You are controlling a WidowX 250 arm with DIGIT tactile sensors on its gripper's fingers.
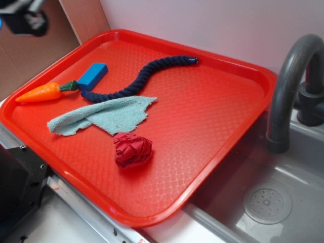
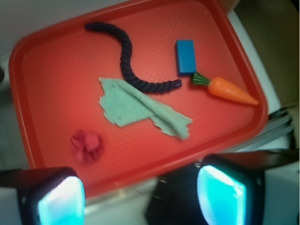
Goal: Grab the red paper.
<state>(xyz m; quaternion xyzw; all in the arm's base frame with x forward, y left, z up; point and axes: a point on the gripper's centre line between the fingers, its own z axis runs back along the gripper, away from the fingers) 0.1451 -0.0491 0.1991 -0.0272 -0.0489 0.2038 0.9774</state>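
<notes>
The red paper (image 1: 132,150) is a crumpled crimson wad lying on the red-orange tray (image 1: 217,76), near its front edge and just below a teal rag (image 1: 106,116). In the wrist view the red paper (image 2: 86,145) sits at lower left on the tray (image 2: 56,70). My gripper (image 2: 140,197) hovers high above the tray's near rim, well away from the paper. It is open wide, its two pads glow cyan, and nothing lies between them. In the exterior view only a blurred dark part of my arm (image 1: 25,17) shows at the top left.
Also on the tray are a dark blue rope (image 1: 142,78), a blue block (image 1: 93,76) and a toy carrot (image 1: 43,92). A grey faucet (image 1: 293,86) and sink (image 1: 283,192) stand to the right. A black box (image 1: 17,187) sits at the tray's front left.
</notes>
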